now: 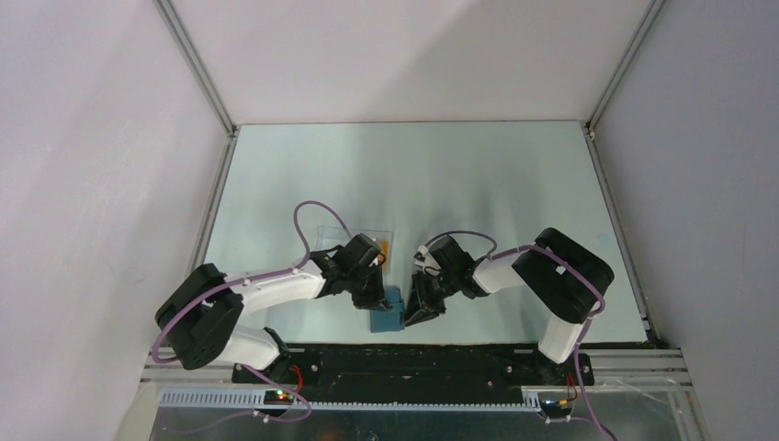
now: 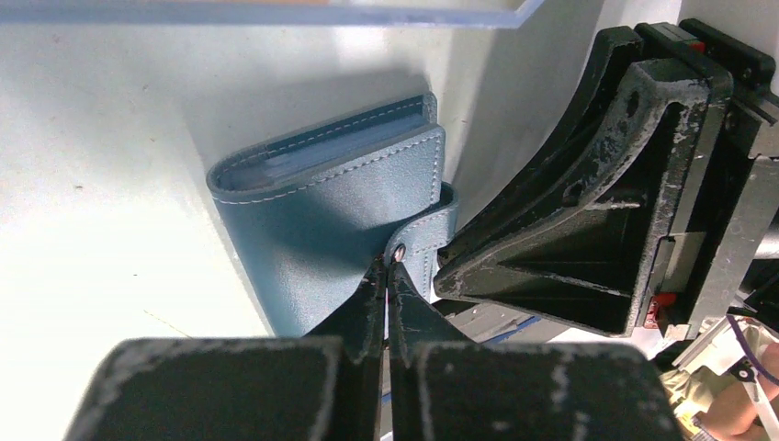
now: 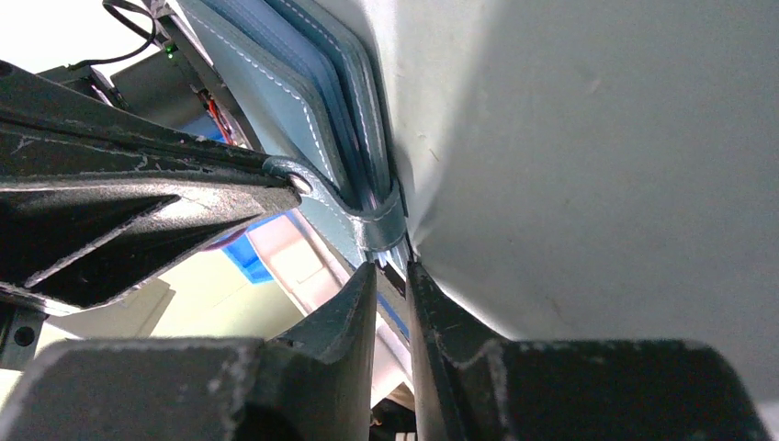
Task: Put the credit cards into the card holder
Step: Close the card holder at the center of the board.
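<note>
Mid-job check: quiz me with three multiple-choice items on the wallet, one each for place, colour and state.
1. Where on the table is the card holder? A) far edge B) near edge, roughly central C) against the left wall
2. Its colour? A) blue B) red C) black
3. Its state? A) spread open B) folded shut, jaws of the left gripper pinching it C) torn in two
Key: B, the top view shows it by the near edge; A, blue leather in both wrist views; B, its covers lie together.
</note>
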Motion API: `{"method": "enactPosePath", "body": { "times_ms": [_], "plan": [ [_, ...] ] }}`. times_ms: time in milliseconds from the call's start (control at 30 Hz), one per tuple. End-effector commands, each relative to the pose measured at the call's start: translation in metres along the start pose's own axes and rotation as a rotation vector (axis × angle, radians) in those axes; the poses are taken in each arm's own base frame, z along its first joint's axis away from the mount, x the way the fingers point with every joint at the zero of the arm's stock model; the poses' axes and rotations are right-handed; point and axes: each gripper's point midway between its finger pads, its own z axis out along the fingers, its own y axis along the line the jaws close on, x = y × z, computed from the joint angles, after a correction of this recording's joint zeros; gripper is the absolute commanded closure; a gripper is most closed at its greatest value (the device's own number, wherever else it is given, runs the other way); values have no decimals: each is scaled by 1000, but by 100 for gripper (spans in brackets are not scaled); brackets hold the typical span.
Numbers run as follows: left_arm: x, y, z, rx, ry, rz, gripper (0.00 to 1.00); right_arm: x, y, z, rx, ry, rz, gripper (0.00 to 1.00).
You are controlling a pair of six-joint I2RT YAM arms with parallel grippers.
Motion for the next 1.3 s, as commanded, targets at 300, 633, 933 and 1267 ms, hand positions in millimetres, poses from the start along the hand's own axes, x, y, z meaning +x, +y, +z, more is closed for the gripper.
{"method": "enactPosePath", "body": {
  "times_ms": [300, 633, 933, 1267],
  "plan": [
    [-11, -15, -12, 25, -48, 43, 100, -18, 22, -28, 48, -128, -144, 60],
    [-14, -5, -16, -49, -56, 63, 100, -37, 18, -20, 113, -127, -148, 47],
    [-8, 4, -5, -99, -24, 70, 100, -44, 0, -5, 166, -93, -118, 47],
    [-1, 10, 4, -143, 3, 78, 100, -44, -13, 2, 250, -85, -127, 50]
  ]
}}
